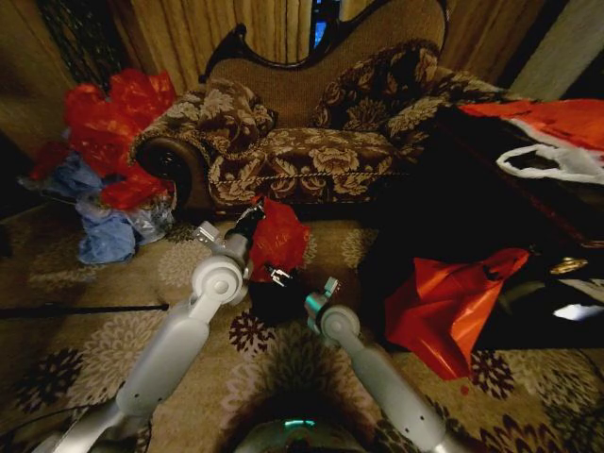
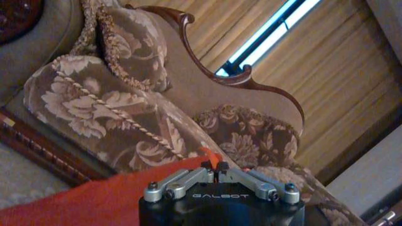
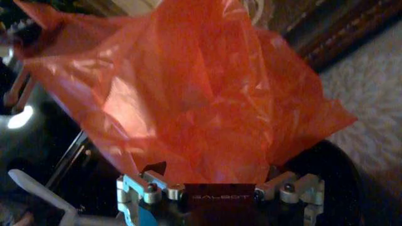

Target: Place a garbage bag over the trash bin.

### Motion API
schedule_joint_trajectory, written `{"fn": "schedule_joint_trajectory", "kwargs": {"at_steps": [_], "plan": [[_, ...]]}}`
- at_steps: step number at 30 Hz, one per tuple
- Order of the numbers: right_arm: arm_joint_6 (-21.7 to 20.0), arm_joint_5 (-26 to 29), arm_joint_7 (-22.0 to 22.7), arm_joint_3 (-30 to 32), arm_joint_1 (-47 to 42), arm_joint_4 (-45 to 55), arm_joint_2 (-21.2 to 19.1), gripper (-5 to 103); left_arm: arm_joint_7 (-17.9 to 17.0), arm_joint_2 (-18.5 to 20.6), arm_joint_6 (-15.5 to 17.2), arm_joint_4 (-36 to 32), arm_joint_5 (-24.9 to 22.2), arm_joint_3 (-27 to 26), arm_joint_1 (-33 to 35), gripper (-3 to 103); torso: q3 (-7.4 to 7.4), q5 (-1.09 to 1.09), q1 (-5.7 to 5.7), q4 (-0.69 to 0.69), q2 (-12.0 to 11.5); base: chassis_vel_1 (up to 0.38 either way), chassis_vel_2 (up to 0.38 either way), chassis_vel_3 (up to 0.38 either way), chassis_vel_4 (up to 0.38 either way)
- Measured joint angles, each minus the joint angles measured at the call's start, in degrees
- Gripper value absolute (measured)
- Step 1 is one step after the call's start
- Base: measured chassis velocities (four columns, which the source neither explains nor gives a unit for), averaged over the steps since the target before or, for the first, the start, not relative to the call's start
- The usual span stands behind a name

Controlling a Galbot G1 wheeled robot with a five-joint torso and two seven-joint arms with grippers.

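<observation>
Head view: garbage bag (image 1: 276, 238) held up off the carpet (image 1: 85, 311), just in front of the sofa's (image 1: 311, 142) front edge, directly above the trash bin (image 1: 276, 300). Bin stands on the carpet between the two forearms, touching or nearly touching the bag's lower end; I cannot tell which.

Left claw (image 1: 247, 222) sits at the bag's upper left edge. Left wrist view: left claw (image 2: 218, 170) clenched, fingertips meeting on a small tuft of red film.

Right claw (image 1: 279, 276) sits at the bag's lower edge, just over the bin rim. Right wrist view: bag (image 3: 195, 94) rises straight out from between the fingers of the right claw (image 3: 217, 181); the claw is wide open, not pinching the film. Dark curved bin wall (image 3: 326, 165) lies just beside that claw.

Key relation: bag's long axis runs roughly vertical, lower end toward the bin. Right claw is the nearer one to the rim; left holds the high end. Mouth not yet spread around the rim, as far as I can judge.

Materials:
- bag: thin, glossy, crinkled red plastic, semi-translucent, many soft folds; likely to collapse and cling.
- bin: small, round, black, rigid, plain rim.
- carpet: patterned pile, floral medallions.
</observation>
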Motion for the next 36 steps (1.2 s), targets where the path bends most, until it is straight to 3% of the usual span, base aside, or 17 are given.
{"fn": "schedule_joint_trajectory", "kwargs": {"at_steps": [4,12,14,19,29,36], "plan": [[0.3,-0.13,-0.82,-0.04,1.66,-0.12,-0.05,96,0.25,-0.01,0.1,-0.24,0.02,0.05,0.94,0,0.0,0.0,0.0,0.0,0.0,0.0,0.0,0.0,0.0],[1.2,-0.99,-2.63,0.75,4.03,-0.81,-0.13,69,0.47,-0.63,0.19,0.16,0.02,2.31,-0.03,0,0.0,0.0,0.0,0.0,-0.01,0.0,0.0,0.0,0.0],[1.22,-1.01,-2.71,1.15,4.38,-0.91,-0.23,69,0.56,-0.67,0.21,0.21,0.03,2.75,-0.1,0,0.0,0.0,0.0,0.0,-0.01,0.0,0.0,0.0,0.0],[1.23,-0.84,-3.1,1.63,5.2,-0.38,-1.04,53,0.86,-1.26,0.26,0.94,0.25,4.27,-0.53,0,0.0,0.0,0.0,0.0,-0.01,0.0,0.0,0.0,0.0],[1.54,-1.41,-3.74,3.25,6.16,0.48,-3.2,28,0.99,-4.04,0.22,2.96,0.84,9.09,-2.92,0,0.0,0.0,-0.01,0.0,-0.01,0.0,0.0,0.0,0.0],[1.53,-1.13,-3.62,4.21,7.52,1.08,-4.23,8,1.13,-8.11,-0.1,5.62,1.12,11.74,-4.99,0,0.0,0.01,-0.01,0.0,-0.01,0.0,0.0,0.0,0.0]]}}
